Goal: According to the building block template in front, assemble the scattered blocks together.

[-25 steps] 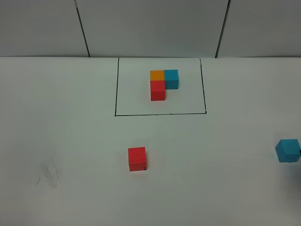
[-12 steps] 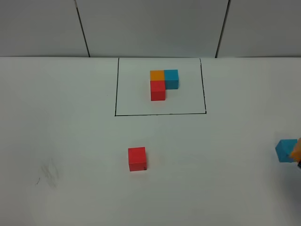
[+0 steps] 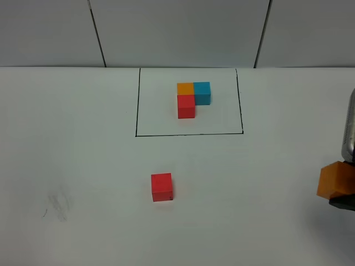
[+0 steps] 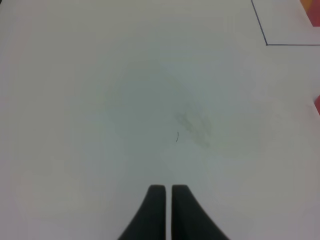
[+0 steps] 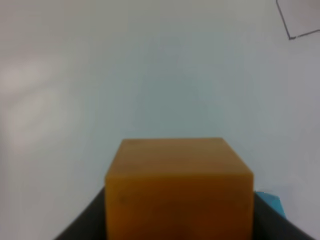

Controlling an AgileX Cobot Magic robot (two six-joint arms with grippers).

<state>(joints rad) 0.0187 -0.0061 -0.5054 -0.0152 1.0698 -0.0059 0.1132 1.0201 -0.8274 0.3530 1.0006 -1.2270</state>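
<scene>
As jaws clamp, orange blk (image 5: 178, 190) betw. them

Open table (image 3: 83, 166) all round the lone red cube (image 3: 161, 187), the framed trio (image 3: 191, 98) well apart behind it

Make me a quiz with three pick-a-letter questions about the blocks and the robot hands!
1. Where is the loose red block? A on the table, in front of the black frame; B inside it; C in a gripper.
2. The right gripper holds a block coloured: A green; B red; C orange.
3. The left gripper is: A wide open; B shut, empty; C shut on a block.

Answers: 1 A, it lies alone outside the drawn line. 2 C, the orange block sits between its fingers. 3 B, its fingertips are together with nothing between.
</scene>
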